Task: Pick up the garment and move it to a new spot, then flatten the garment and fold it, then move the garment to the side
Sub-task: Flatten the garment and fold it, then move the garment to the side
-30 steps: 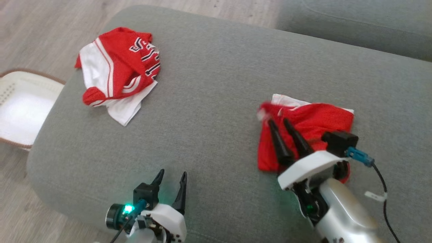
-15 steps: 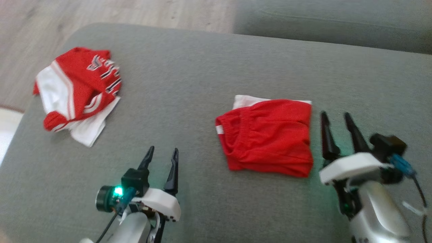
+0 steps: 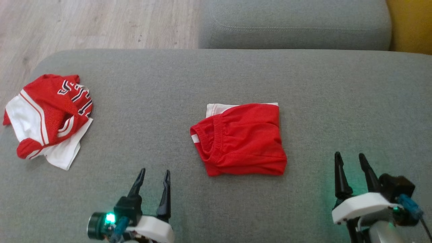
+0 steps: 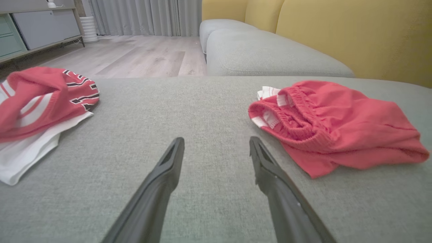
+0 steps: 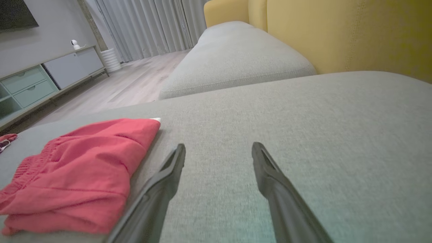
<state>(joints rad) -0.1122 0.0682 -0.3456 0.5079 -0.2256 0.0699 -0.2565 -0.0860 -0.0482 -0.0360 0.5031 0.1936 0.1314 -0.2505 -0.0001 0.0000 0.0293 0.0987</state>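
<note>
The garment (image 3: 241, 140), folded shorts on a sofa (image 3: 216, 77), looks soft and light; pinch a folded edge. Left claw (image 3: 154, 171) and right claw (image 3: 349, 154) gape, empty.

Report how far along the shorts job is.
Done: the garment lies folded into a compact rectangle on the grey cushion. In hand: nothing; the left gripper and right gripper are open, apart from it. Left: perhaps moving it aside, since it sits mid-cushion.
</note>
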